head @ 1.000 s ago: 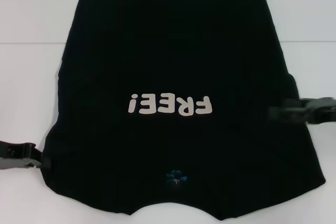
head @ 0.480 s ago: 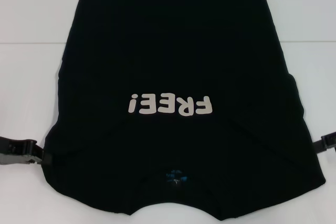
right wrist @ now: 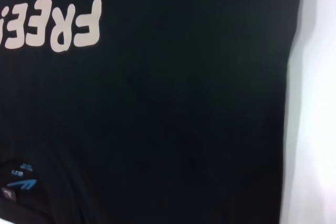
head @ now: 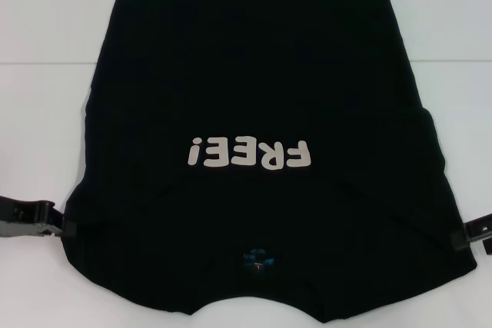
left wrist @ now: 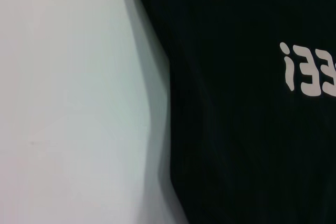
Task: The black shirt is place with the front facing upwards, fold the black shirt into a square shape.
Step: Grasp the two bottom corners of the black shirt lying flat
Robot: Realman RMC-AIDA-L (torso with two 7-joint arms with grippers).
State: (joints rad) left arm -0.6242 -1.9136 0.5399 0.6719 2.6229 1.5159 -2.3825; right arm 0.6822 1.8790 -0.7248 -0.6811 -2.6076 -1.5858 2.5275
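The black shirt (head: 254, 74) lies flat on the white table, front up, with both sleeves folded in over the body. Its cream "FREE!" lettering (head: 250, 153) reads upside down, and the blue neck mark (head: 257, 260) is near the front edge. My left gripper (head: 60, 227) sits at the shirt's near left edge. My right gripper (head: 470, 233) sits at the shirt's near right edge, mostly out of view. The left wrist view shows the shirt's edge (left wrist: 236, 129) beside bare table. The right wrist view shows the shirt (right wrist: 173, 129), its lettering (right wrist: 58, 27) and the blue mark (right wrist: 21, 182).
The white table (head: 46, 51) shows bare on both sides of the shirt and behind it. The shirt's near edge lies just inside the head view's bottom.
My right gripper has drawn back from the shirt's right side, moving outward and nearer to me, to the near right edge. My left gripper has barely shifted. Faint creases now show below the lettering.
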